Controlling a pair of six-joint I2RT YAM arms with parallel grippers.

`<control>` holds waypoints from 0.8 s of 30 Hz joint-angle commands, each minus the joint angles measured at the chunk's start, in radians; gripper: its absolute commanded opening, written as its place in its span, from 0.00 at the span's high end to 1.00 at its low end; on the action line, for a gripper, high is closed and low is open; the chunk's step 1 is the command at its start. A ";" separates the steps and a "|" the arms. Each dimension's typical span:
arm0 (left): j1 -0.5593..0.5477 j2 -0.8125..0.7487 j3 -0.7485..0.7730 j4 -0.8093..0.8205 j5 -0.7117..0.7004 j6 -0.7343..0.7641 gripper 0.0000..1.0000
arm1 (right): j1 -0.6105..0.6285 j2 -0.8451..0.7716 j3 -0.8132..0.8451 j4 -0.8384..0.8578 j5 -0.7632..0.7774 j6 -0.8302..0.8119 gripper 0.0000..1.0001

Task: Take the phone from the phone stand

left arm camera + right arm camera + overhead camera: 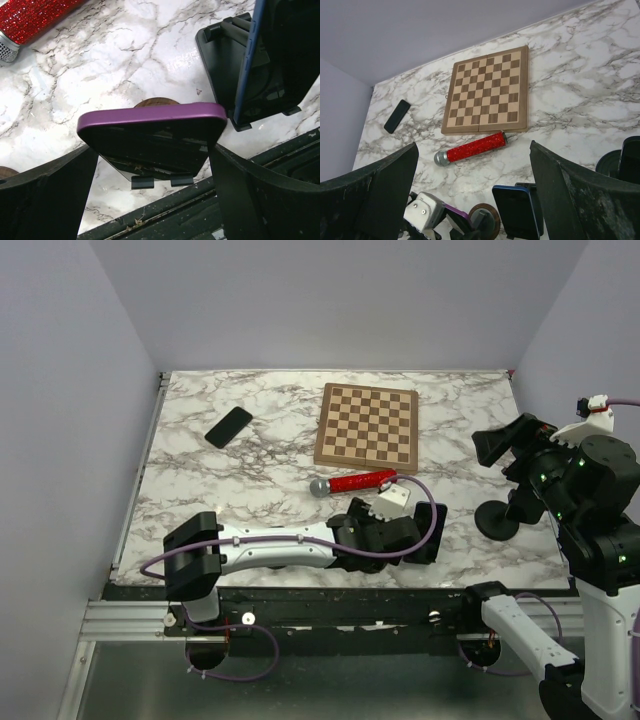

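The left arm [280, 545] reaches across the near edge of the marble counter [250, 490]. The left jaws stand open on either side of the purple-cased phone [150, 132], one finger [45, 200] to each side of it; whether the pads touch the case I cannot tell. The phone sits leaning in its black phone stand [142, 181], its lower edge in the stand's lip, near the front of the counter. Just beside it on the right is a second black stand [215, 60] carrying a blue-edged phone [246, 65]. The red glitter microphone [352, 483] lies a little farther back, with the chessboard [367, 425] beyond it and a black phone [229, 427] lying flat toward the far left. The right arm [590, 490] is raised over the right side; the right jaws are spread wide and hold nothing. A round-based black stand [497, 520] stands below it.
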 commanded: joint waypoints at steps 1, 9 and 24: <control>0.007 -0.033 -0.021 0.040 0.023 0.035 0.02 | -0.003 0.003 0.005 0.021 -0.026 0.007 0.00; 0.011 -0.024 -0.035 0.067 0.027 0.046 0.09 | -0.004 0.005 -0.004 0.031 -0.033 0.012 0.00; -0.016 -0.141 -0.007 -0.017 0.027 0.109 0.88 | -0.003 0.001 -0.009 0.041 -0.041 0.017 0.00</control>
